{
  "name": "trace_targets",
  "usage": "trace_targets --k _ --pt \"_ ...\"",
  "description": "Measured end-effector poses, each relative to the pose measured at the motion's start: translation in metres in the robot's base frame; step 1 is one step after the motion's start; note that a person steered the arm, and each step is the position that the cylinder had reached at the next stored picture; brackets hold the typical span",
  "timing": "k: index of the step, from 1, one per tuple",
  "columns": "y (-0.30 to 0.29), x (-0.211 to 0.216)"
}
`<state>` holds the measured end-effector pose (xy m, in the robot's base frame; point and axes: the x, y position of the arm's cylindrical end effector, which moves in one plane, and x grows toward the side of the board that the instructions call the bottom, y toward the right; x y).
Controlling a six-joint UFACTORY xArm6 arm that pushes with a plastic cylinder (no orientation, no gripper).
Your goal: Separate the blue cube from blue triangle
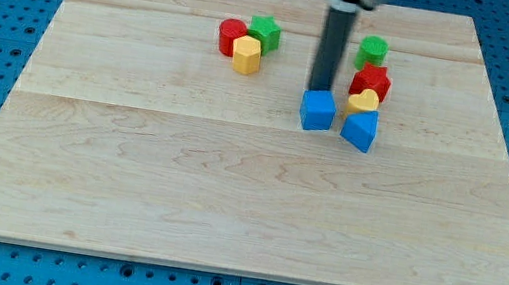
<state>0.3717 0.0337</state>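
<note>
The blue cube (318, 110) sits just right of the board's middle. The blue triangle (359, 130) lies close to its right, a small gap between them. My tip (320, 90) stands right at the cube's top edge, on its far side, touching or nearly touching it. The rod rises from there to the view's top.
A yellow block (363, 101) and a red block (371, 81) crowd just above the blue triangle, with a green block (372, 50) above them. A red (231, 36), a yellow (246, 54) and a green block (266, 31) cluster at the upper left. The wooden board (226, 199) lies on a blue pegboard.
</note>
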Motion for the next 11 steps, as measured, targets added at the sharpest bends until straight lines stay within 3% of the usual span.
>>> trace_targets --k 1,2,5,8,11 --pt "-0.033 0.007" --pt "0.015 0.023" --pt "0.075 0.058" --pt "0.090 0.123" --pt "0.135 0.121"
